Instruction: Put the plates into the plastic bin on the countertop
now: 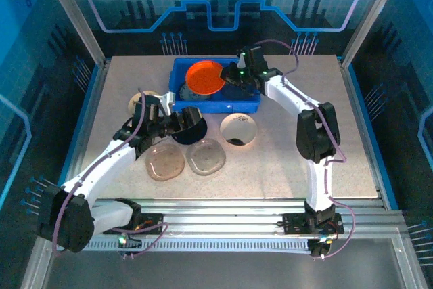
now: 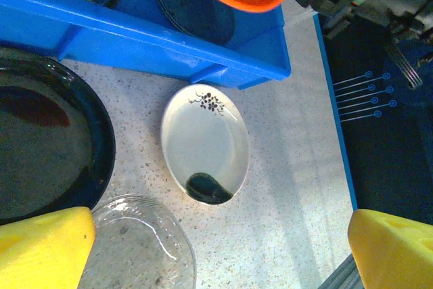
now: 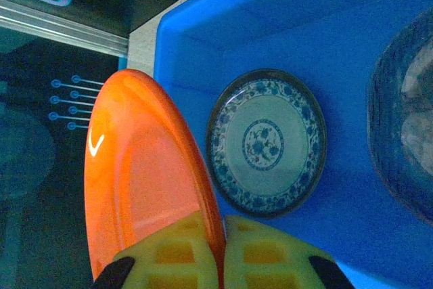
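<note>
The right gripper (image 3: pixel 222 248) is pinching the rim of the orange plate (image 3: pixel 142 181), its two yellow fingers pressed together on the edge. It is holding the plate steeply tilted above the blue plastic bin (image 1: pixel 223 107), over the bin's far-left part, with the whole plate inside the bin's outline. Inside the bin, a blue-and-white patterned plate (image 3: pixel 267 141) is lying flat on the floor just beside the held plate. A darker, translucent plate (image 3: pixel 406 126) is lying further along the bin floor.

The left gripper (image 2: pixel 216 255) is hovering over the countertop (image 1: pixel 291 160) in front of the bin's near wall, its yellow fingers (image 2: pixel 40 248) spread wide apart and gripping nothing. A glossy black plate (image 2: pixel 47 147) is sitting close against the bin's near wall, beside the left finger; whether the finger is touching it cannot be told. A cream plate with small dark marks (image 2: pixel 205 143) is lying just in front of the bin's near-right corner, apart from the wall. Two clear brownish plates (image 1: pixel 165 162) (image 1: pixel 206 156) are lying side by side further out from the bin's near wall, beyond the black plate. Another pale plate (image 1: pixel 139 103) is resting beside the bin's left end, partly hidden by the left arm.
</note>
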